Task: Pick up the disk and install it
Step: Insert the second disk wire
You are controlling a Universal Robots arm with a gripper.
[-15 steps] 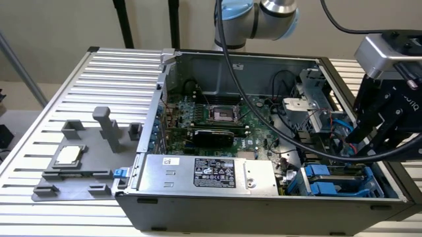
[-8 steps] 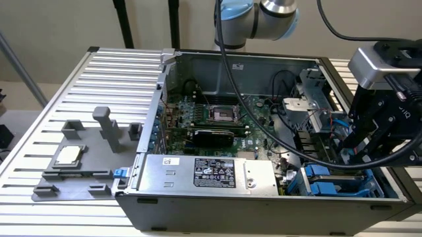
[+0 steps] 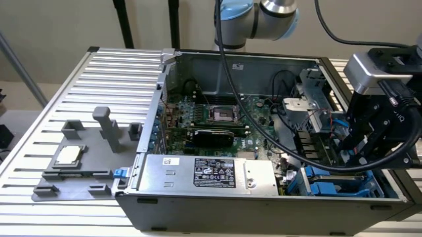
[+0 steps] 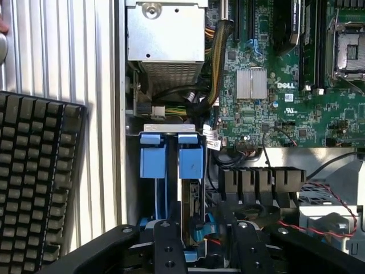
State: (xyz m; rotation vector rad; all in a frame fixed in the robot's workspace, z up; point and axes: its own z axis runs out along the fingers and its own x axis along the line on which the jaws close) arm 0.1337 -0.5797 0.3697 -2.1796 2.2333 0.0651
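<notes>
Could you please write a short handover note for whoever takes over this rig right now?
The pincer hangs low over the blue drive cage, inside the open computer case at the exterior view's right. It is part open.
The disk appears to stand edge-on in a cage slot, directly under the pincer.
Done: the disk is off the table and in the cage.
Left: seating is unconfirmed, because its depth in the slot is hidden.

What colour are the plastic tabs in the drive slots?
Blue tabs, clearest in the wrist view.
</notes>
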